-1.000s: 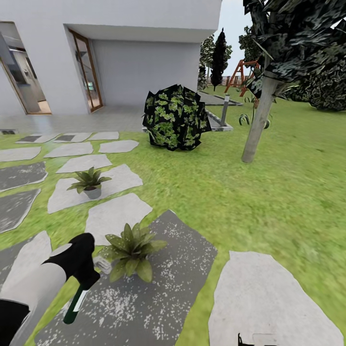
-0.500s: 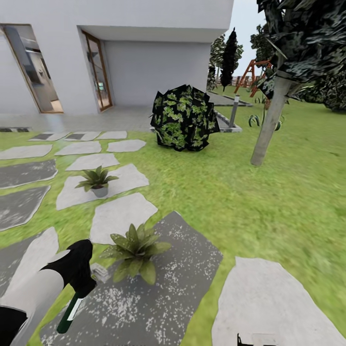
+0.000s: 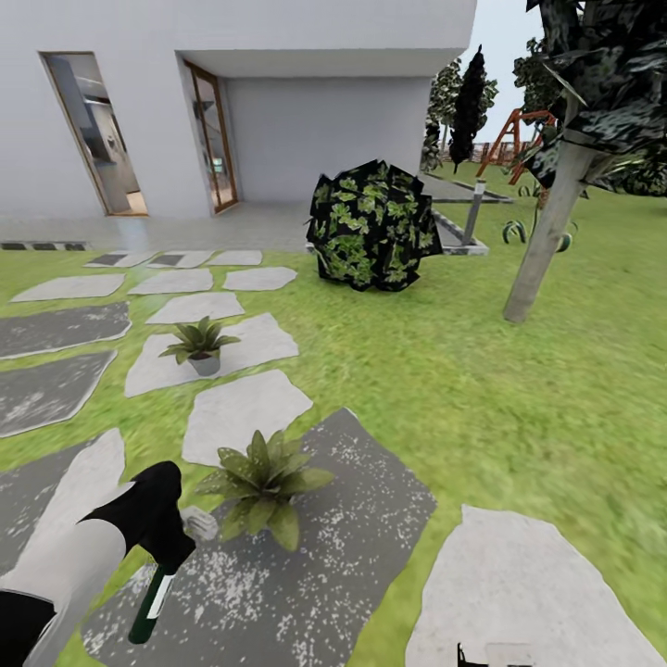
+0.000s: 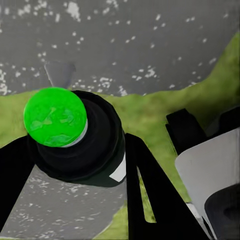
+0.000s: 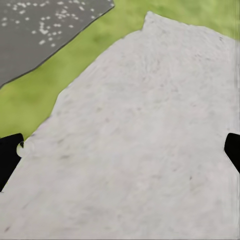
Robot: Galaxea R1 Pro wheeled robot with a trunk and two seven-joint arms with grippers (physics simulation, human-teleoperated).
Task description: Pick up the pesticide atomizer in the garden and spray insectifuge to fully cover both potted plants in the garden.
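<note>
Beside the near potted plant, my left hand clamps the pesticide atomizer tight; right hand spread wide over pale stone.

near potted plant's pot hidden by leaves, atomizer top behind left hand

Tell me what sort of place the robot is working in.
A simulated back garden beside a house, most likely. A grass lawn is crossed by flat stepping stones, small potted plants sit on them, and a white house wall with glass doors stands behind.
</note>
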